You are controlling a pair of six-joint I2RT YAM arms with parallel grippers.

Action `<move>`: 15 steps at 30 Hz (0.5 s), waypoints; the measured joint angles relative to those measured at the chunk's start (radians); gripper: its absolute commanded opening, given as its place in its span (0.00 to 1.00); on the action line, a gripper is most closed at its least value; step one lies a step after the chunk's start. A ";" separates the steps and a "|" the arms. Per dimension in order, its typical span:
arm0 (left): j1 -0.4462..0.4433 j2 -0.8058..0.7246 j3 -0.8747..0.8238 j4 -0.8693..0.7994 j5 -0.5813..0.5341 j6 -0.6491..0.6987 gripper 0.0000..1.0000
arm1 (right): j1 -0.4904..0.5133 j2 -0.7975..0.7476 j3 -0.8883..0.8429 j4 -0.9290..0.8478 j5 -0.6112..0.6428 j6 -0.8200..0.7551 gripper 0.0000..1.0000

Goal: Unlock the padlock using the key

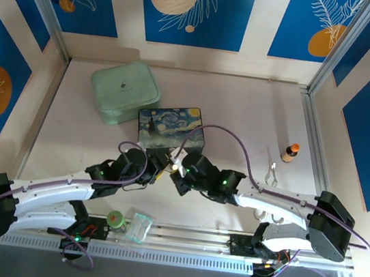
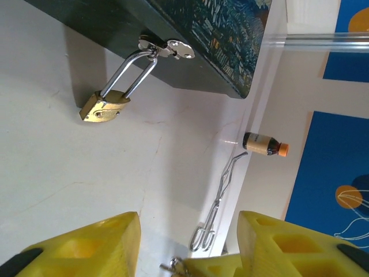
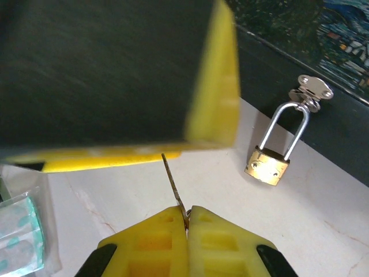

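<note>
The key [image 3: 173, 182] shows just a thin blade; its head is buried between the right fingers [image 3: 161, 236]. The left fingers [image 3: 216, 81] loom blurred there, cut off by the top edge. In the left wrist view the box [image 2: 190, 46] runs off the top edge.

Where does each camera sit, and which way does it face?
Top external: above and behind the arms, looking down on the table; both arms show.
Left wrist: low, facing the padlock on the painted box; left gripper open below.
Right wrist: low, facing that padlock; right gripper pinching the key.
Both wrist views share the padlock.
</note>
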 measured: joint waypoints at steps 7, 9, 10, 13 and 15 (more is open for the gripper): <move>0.000 0.023 -0.010 0.003 0.002 -0.070 0.17 | 0.058 0.058 0.037 0.003 0.107 -0.040 0.02; 0.000 0.023 -0.016 -0.010 0.000 -0.082 0.13 | 0.072 0.080 0.049 0.004 0.138 -0.052 0.02; 0.000 0.023 -0.019 -0.014 -0.002 -0.090 0.08 | 0.079 0.090 0.052 0.004 0.150 -0.057 0.02; 0.000 0.025 -0.021 -0.032 -0.003 -0.098 0.00 | 0.103 0.125 0.058 0.003 0.192 -0.070 0.03; 0.000 0.033 -0.021 -0.039 -0.003 -0.105 0.00 | 0.108 0.138 0.061 0.003 0.201 -0.070 0.13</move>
